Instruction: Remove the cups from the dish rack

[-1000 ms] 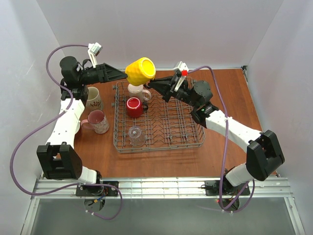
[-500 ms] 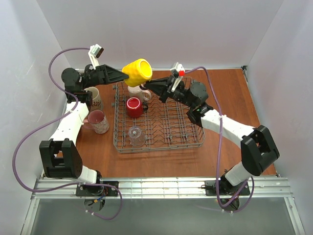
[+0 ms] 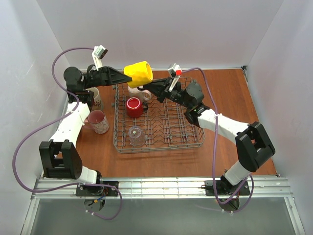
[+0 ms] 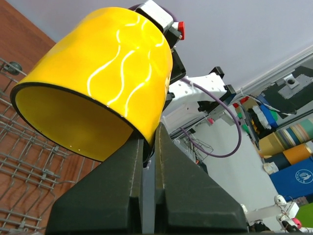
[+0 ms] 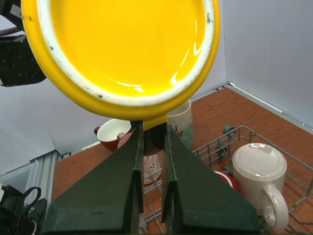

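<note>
Yellow cup [image 3: 138,73] leftward, over dish rack [image 3: 161,148] edge

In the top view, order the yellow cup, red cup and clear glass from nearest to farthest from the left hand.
1. yellow cup, held by the left hand.
2. red cup, in the rack, left side.
3. clear glass, rack's near-left corner.

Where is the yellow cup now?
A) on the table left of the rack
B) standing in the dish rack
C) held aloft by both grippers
C: the yellow cup is in the air, with the left gripper shut on its rim and the right gripper shut on its other side.
</note>
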Robot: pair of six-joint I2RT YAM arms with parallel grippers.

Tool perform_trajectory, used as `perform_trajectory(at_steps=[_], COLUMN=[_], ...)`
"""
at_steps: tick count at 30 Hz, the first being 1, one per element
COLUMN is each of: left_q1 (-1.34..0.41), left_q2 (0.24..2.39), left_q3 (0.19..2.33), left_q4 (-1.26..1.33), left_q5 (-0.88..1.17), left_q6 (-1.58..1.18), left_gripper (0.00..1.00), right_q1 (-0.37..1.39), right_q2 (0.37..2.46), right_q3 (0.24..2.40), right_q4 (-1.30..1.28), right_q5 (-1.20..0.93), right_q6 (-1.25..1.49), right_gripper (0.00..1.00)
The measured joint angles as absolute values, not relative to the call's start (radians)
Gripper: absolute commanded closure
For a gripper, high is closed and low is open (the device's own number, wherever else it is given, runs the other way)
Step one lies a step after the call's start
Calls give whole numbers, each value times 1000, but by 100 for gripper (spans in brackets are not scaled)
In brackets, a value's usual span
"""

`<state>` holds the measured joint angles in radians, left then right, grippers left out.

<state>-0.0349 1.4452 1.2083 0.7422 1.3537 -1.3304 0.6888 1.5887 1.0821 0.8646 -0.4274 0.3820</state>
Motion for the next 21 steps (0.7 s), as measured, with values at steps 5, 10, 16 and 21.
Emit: perform_trajectory(at_steps=[5, 10, 16, 21], left_q1=[-46, -27, -22, -23], left_q2=[1444, 1454, 1480, 1477], left_q3=[1279, 1381, 1581, 1691], left_q4=[445, 62, -463, -850], left_q5=[1355, 1292, 1117, 867], left_q6=[-1118, -834, -389, -4], left_gripper=[100, 100, 100, 100], right_q1=[694, 697, 697, 697], right_q2=[1597, 1594, 1556, 1514], right_q3=[1063, 1033, 974, 944], right_q4=[868, 897, 901, 892], right_q5=[-425, -431, -428, -429], right_q6=[352, 308, 276, 251], right_gripper=[59, 45, 43, 44])
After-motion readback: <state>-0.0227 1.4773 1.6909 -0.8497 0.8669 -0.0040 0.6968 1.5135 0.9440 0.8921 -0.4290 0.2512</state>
